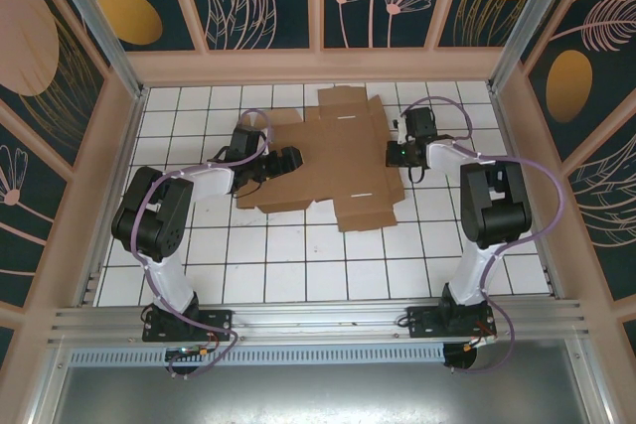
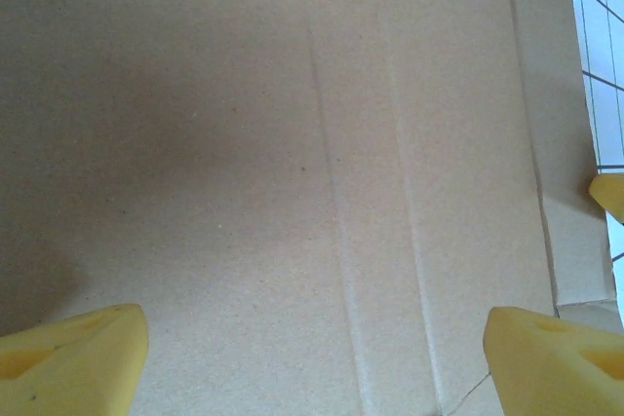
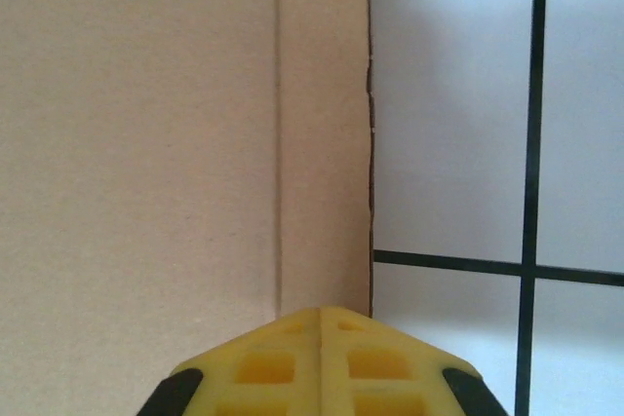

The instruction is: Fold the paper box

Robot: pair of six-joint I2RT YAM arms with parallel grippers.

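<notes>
In the top view the paper box (image 1: pixel 333 161) lay flat and unfolded on the white tiled table (image 1: pixel 298 265), in the middle toward the far side, with its flaps spread out. The left gripper (image 1: pixel 290 160) was over the left part of the sheet, and the right gripper (image 1: pixel 397 154) was at its right edge. In the left wrist view the paper box (image 2: pixel 244 143) was directly under the camera, plain and brown, with two pressed creases (image 2: pixel 336 192) running from far to near. The left gripper (image 2: pixel 312 323) was opened wide: its yellow fingers (image 2: pixel 73 358) stood at the two lower corners with bare cardboard between them. A strip of the table (image 2: pixel 597 17) showed at the far right. In the right wrist view the right gripper (image 3: pixel 322 319) had its yellow fingers (image 3: pixel 263 367) pressed together with nothing between them, pointing at the right margin of the paper box (image 3: pixel 136 143), beside a crease (image 3: pixel 278 143). To the right of the sheet's edge was the table (image 3: pixel 448 114).
</notes>
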